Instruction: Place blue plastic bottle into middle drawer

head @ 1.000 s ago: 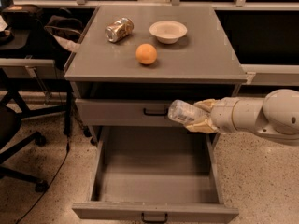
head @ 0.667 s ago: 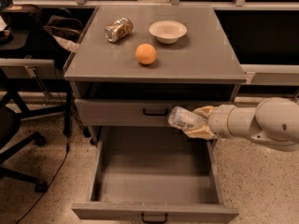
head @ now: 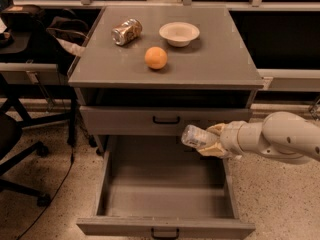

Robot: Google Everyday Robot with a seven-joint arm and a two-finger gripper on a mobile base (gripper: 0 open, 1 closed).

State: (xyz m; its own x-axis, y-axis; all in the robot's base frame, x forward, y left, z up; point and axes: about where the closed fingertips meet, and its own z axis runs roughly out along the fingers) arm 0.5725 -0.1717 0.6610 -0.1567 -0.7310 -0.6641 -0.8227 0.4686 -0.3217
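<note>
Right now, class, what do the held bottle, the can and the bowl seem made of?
The blue plastic bottle, in the gripper above the middle drawer: clear plastic, see-through. The can: shiny metal, glinting. The bowl: matte, pale; ceramic or plastic, unclear.

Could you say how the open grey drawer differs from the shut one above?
The open grey metal drawer is pulled out, floor showing; the grey upper drawer shut, only its front showing. Both have black handles. The gripper holds the clear plastic bottle over the open drawer.
</note>
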